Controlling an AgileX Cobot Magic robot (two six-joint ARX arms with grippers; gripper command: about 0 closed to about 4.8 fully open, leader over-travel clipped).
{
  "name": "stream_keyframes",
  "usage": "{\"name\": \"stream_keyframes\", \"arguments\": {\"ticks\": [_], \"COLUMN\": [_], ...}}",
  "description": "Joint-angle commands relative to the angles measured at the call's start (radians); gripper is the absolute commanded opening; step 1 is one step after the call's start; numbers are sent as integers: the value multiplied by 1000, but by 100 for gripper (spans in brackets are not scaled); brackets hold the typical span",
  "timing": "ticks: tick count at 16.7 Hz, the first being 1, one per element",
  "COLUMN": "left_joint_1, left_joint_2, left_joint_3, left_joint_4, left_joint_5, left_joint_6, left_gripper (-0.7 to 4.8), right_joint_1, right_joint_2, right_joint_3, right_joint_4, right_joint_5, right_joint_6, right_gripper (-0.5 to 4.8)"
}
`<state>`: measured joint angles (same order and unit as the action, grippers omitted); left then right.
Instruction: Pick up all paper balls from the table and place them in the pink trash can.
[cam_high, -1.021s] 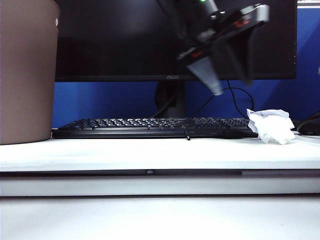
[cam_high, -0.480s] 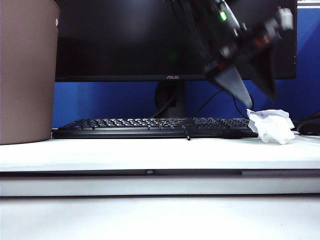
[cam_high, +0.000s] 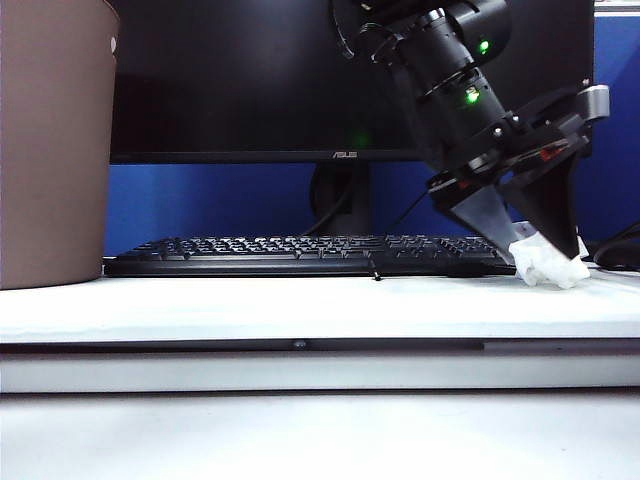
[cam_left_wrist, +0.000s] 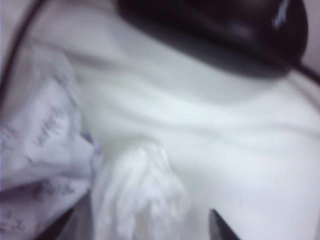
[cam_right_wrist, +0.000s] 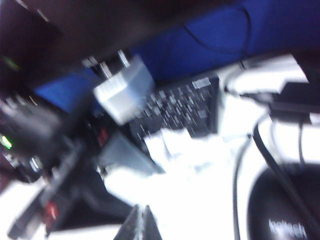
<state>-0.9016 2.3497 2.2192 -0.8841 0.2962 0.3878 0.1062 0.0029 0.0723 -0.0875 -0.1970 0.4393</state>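
Your left gripper (cam_high: 535, 232) hangs over the paper ball (cam_high: 548, 262) at the right end of the table (cam_high: 300, 310), jaws spread, one finger on each side of the wad so a squeeze can trap it. It is not clamped yet. The ball sits just past the keyboard (cam_high: 300, 255), close to a mouse (cam_right_wrist: 285, 210). The bin (cam_high: 55, 145) stands well apart at the far left, so expect a long carry. Your right gripper (cam_right_wrist: 141, 225) shows only its tips low in its wrist view, close together; I judge it closed and empty.
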Motion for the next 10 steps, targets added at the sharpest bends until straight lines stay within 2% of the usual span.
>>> {"name": "stream_keyframes", "arguments": {"ticks": [1,2,3,5,6,8,10], "left_joint_1": [-5,-5,-5,-5,-5,-4,-3], "left_joint_2": [1,2,2,2,2,-3,-31], "left_joint_3": [3,3,3,3,3,4,4], "left_joint_4": [55,52,48,43,34,-13,-95], "left_joint_5": [8,8,8,23,20,18,-33], "left_joint_6": [-3,-2,-2,-2,-3,-5,13], "left_gripper": [102,100,73,66,-3,-5,-4], "right_joint_1": [0,0,0,0,0,0,0], "right_joint_2": [-2,-2,-2,-2,-2,-2,-2], "right_joint_3": [6,6,6,6,6,6,6], "right_joint_4": [3,3,3,3,3,4,11], "right_joint_5": [5,5,5,5,5,16,21], "right_joint_6": [-2,-3,-2,-3,-2,-3,-3], "right_gripper": [-4,-4,-4,-4,-4,-4,-5]}}
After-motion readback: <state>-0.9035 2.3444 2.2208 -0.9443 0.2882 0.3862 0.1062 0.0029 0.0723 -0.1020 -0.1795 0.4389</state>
